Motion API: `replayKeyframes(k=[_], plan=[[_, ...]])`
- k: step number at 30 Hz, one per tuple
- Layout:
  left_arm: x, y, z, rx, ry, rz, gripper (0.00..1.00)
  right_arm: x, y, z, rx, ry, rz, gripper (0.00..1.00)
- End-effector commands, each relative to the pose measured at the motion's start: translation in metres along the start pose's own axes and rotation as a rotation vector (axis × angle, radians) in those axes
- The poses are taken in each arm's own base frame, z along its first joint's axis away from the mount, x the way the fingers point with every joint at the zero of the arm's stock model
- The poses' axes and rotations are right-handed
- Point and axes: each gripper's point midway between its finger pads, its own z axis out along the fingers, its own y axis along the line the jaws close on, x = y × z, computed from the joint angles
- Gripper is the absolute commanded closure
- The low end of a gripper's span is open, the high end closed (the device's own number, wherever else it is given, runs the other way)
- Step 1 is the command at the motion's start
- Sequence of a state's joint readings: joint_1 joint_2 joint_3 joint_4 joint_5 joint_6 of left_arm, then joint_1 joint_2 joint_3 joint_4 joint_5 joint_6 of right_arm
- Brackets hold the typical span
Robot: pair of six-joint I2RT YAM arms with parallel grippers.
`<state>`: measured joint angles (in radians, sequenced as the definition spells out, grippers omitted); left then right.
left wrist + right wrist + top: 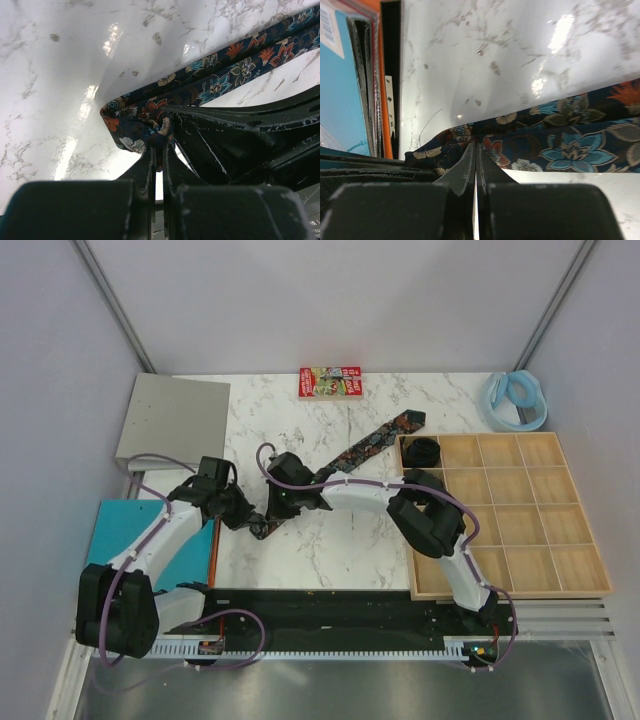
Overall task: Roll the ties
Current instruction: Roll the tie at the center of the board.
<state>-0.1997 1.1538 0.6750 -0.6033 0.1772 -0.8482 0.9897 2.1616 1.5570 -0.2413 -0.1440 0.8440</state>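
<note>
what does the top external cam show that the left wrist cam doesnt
Only the top external: the tie at full length, running toward the wooden tray; a dark rolled tie in the tray's far-left corner compartment; the red box and pale blue ring at the far edge.
Only the left wrist: the left gripper shut on the tie's folded end, with the floral print up close.
Both: the marble table, the tie, and the right gripper right beside the left one.
</note>
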Motion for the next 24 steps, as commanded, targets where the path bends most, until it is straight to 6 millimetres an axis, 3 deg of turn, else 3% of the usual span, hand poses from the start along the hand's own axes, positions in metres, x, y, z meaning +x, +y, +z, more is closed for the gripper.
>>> replayKeyframes(k=[1, 11, 14, 18, 24], plan=[[-0.013, -0.029, 0.001, 0.064, -0.024, 0.076, 0.98, -0.004, -0.007, 0.003, -0.016, 0.004, -0.002, 0.99], [-0.011, -0.035, 0.015, 0.008, -0.014, 0.111, 0.98, -0.016, -0.021, -0.012, -0.012, -0.008, 0.011, 0.91], [-0.011, -0.036, 0.019, -0.009, -0.018, 0.125, 0.98, -0.025, -0.017, -0.025, -0.027, -0.028, 0.005, 0.85], [-0.012, -0.040, 0.023, -0.021, -0.014, 0.132, 0.97, -0.037, -0.029, -0.044, -0.004, -0.060, 0.013, 0.76], [-0.013, -0.048, 0.032, -0.037, -0.004, 0.146, 0.91, -0.042, -0.041, -0.068, 0.011, -0.087, 0.012, 0.72]])
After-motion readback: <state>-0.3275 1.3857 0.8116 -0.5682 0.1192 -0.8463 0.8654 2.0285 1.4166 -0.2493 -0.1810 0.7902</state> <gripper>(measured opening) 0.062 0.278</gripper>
